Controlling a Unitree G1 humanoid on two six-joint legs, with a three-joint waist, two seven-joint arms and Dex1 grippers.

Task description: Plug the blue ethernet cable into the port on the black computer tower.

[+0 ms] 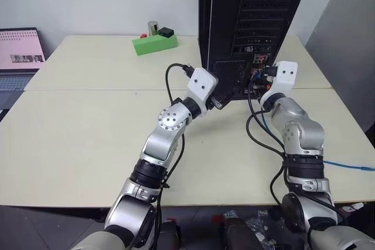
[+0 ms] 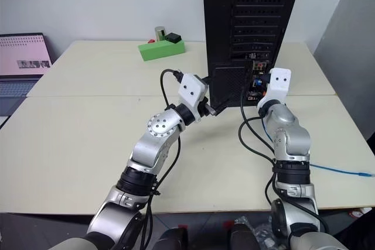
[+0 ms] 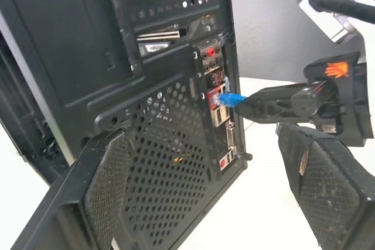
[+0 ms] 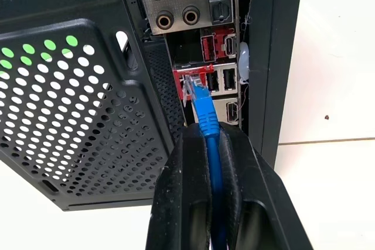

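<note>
The black computer tower [image 1: 252, 10] stands at the table's far middle, its rear panel facing me. My right gripper [image 4: 210, 136] is shut on the blue ethernet cable [image 4: 205, 115] just behind its clear plug. The plug tip [image 4: 190, 89] sits at the mouth of the red-framed port [image 4: 188, 73]; how deep it reaches I cannot tell. In the left wrist view the plug [image 3: 228, 99] meets the connector panel. My left gripper [image 1: 217, 102] hangs open in front of the mesh grille [image 3: 170, 144], holding nothing. The rest of the cable [image 1: 345, 165] trails off to the right.
A green block [image 1: 153, 43] with a small metal cylinder and a black piece on it lies at the back, left of the tower. An open laptop [image 1: 17, 57] sits at the far left. Black arm cables [image 1: 253, 127] loop on the table beside my right arm.
</note>
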